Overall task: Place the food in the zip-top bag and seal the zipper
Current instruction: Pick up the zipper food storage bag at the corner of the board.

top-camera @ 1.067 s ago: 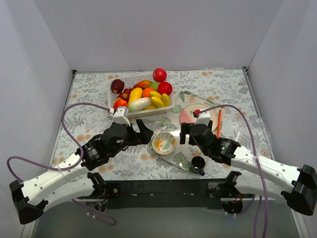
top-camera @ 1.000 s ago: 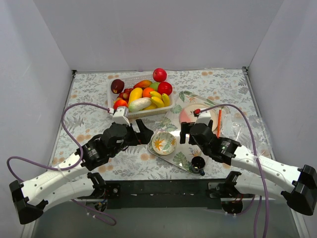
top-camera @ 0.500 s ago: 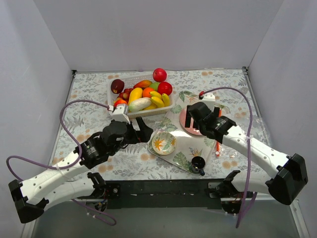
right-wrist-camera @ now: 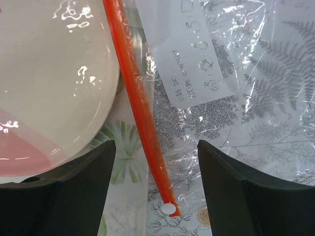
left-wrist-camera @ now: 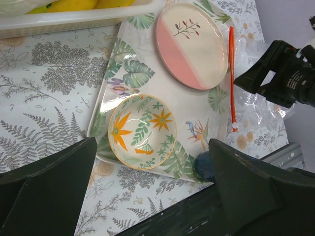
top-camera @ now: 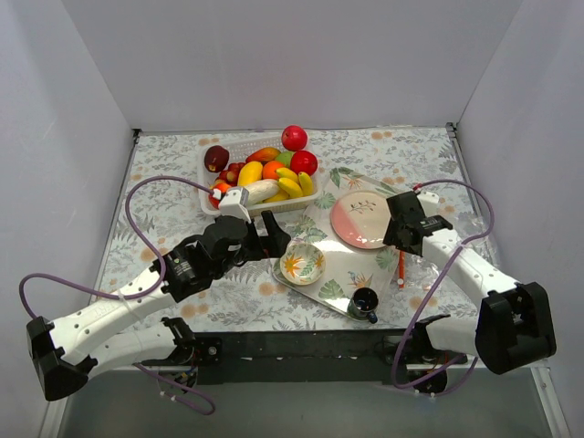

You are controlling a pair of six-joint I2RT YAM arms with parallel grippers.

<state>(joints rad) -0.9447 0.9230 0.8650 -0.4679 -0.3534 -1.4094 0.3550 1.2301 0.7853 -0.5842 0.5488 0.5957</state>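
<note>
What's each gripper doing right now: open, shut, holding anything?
Left gripper: open, empty.
Right gripper: open, holding nothing, with the zipper in view between its fingers.

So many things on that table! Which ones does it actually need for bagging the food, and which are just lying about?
Needed: glossy toy fruits and vegetables; clear crinkly zip-top bag; its red-orange zipper strip.
Lying about: white slotted basket holding the food; pink-and-cream plate; floral bowl; leaf-patterned white tray; small dark cup.
</note>
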